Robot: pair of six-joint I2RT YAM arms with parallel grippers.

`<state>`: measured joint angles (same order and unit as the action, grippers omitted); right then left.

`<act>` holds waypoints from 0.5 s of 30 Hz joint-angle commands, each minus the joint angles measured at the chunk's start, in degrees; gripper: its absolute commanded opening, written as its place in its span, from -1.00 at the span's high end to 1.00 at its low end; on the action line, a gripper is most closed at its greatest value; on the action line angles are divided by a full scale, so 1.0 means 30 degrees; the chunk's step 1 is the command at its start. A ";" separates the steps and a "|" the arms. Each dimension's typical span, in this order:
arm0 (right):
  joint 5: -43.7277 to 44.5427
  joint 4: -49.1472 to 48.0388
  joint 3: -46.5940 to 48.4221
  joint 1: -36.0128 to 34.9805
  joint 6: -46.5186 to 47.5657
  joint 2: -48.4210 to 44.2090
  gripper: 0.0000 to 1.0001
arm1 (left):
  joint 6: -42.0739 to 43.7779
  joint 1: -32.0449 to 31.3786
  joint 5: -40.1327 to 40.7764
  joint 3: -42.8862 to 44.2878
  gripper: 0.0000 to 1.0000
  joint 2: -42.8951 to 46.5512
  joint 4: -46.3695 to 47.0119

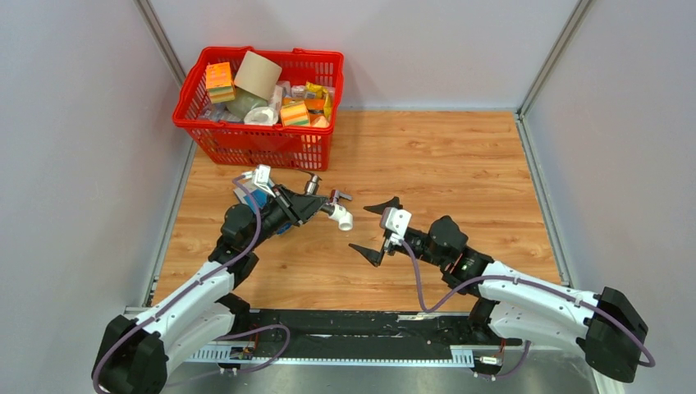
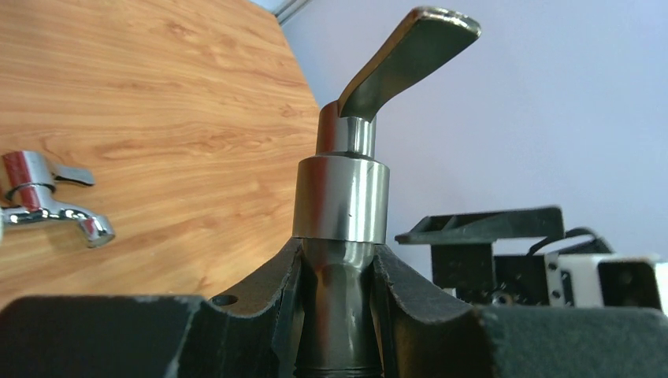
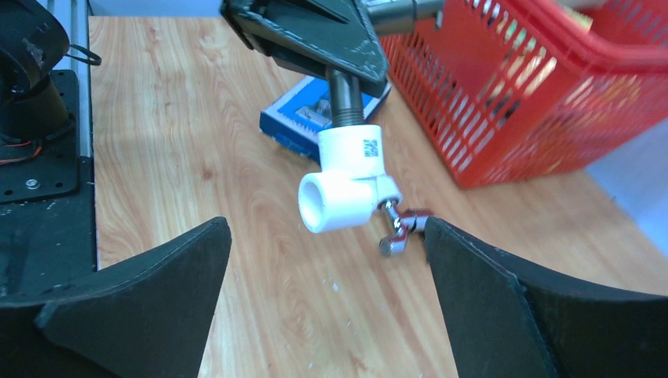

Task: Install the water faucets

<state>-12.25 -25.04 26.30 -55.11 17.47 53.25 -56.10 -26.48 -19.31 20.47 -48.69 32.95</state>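
Dark faucet point(image 2: 343, 197) — white elbow point(image 3: 346, 177) on end

I work in what looks like a robotics lab test cell. Plain pale panel walls point(image 1: 74, 148), framed by aluminium posts point(image 1: 164, 41), box in a small wood-laminate desk point(image 1: 460, 164). My left arm point(image 1: 193, 300) and right arm point(image 1: 533, 300) are bolted to a black mounting rail point(image 1: 345, 324) at its near edge, with purple cables point(image 1: 418, 279) looping along them. A red plastic basket point(image 1: 263, 148) crammed with mixed household odds and ends stands in the far left corner.
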 commanded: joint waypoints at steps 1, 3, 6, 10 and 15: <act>0.1207 -0.4013 -0.0681 -0.1284 0.3952 -0.0058 -1.00 | -0.3388 0.0154 0.0488 0.1496 1.00 0.0905 -0.1341; 0.1854 -0.4717 -0.0828 -0.2074 0.5856 0.0322 -1.00 | -0.4121 0.0126 0.0606 0.1789 1.00 0.1140 -0.1868; 0.3056 -0.6297 -0.1004 -0.2605 0.7559 0.1171 -1.00 | -0.4417 0.0125 0.0636 0.2170 1.00 0.1434 -0.2486; 0.3206 -0.7708 -0.1298 -0.2664 0.9026 0.1993 -1.00 | -0.4680 0.0125 0.0256 0.2552 1.00 0.1727 -0.2955; 0.2940 -0.8790 -0.1532 -0.2693 0.9672 0.2462 -0.97 | -0.5235 0.0125 -0.0095 0.2640 1.00 0.1961 -0.2870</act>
<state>-3.97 -44.05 22.11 -62.87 41.93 59.92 -68.55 -26.35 -18.00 25.17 -44.25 21.41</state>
